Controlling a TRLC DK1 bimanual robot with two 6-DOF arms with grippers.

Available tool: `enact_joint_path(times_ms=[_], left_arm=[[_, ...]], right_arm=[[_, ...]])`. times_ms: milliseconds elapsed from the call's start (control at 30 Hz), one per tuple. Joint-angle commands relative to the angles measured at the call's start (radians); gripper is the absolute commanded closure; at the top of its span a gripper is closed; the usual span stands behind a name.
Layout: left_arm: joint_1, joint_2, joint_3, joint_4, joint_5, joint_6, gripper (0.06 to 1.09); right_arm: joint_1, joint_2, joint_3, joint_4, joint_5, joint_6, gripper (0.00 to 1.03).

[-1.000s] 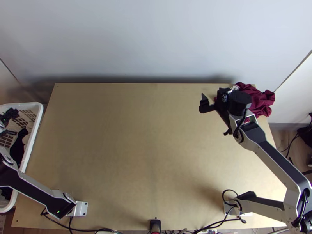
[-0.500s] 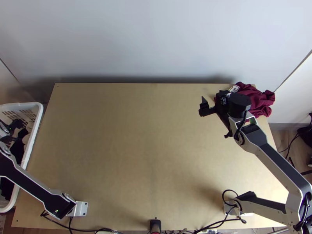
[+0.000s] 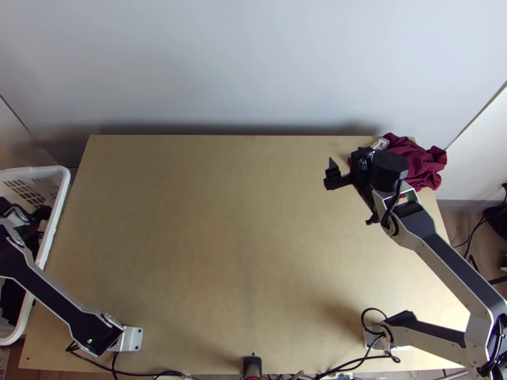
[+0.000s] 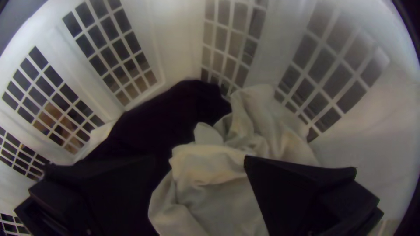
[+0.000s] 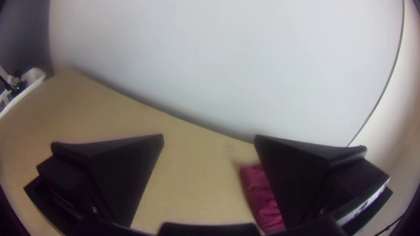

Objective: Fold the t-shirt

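While the left gripper was down in the white plastic laundry basket at the left side of the light wooden table, its claw was released, with the two black fingers well apart. Between and beyond them lay a bunched, pale greyish-white cloth, with a bunched, very dark cloth touching it. The right gripper was above the table's far right part, its claw also released, the fingers wide apart with nothing clasped. Near it, a bunched maroon cloth lay at the table's far right corner, partly covered from above by the right arm and reaching past the table's edge. Which of the three cloths was the t-shirt could not be told.
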Motion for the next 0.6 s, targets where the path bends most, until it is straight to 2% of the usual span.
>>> enact_joint_path(times_ms=[0, 100, 133, 167, 200, 233, 267, 567], left_arm=[[0.003, 0.103, 0.055, -0.019, -0.002, 0.012, 0.11], [0.003, 0.13, 0.086, -0.053, -0.002, 0.009, 0.11], [0.005, 0.137, 0.092, -0.063, -0.002, 0.007, 0.17], [0.005, 0.137, 0.092, -0.074, -0.002, 0.009, 0.32], [0.005, 0.135, 0.094, -0.074, 0.0, 0.007, 0.58], [0.005, 0.135, 0.103, -0.07, 0.0, 0.0, 0.92], [0.008, 0.137, 0.12, -0.073, 0.0, -0.022, 1.04], [0.017, -0.026, 0.123, -0.109, 0.012, -0.059, 1.05]], right_arm=[[0.001, 0.002, 0.007, -0.003, 0.004, -0.008, 0.06], [0.001, 0.002, 0.01, -0.003, 0.004, -0.009, 0.06], [0.001, 0.002, 0.01, -0.003, 0.004, -0.011, 0.07], [0.001, 0.002, 0.01, -0.003, 0.004, -0.014, 0.06], [0.001, 0.002, 0.01, -0.003, 0.004, -0.016, 0.06], [0.001, 0.002, 0.009, -0.003, 0.004, -0.016, 0.06], [0.001, 0.004, 0.007, -0.001, 0.004, -0.016, 0.06], [-0.001, 0.001, -0.031, 0.008, 0.004, -0.011, 0.06]])
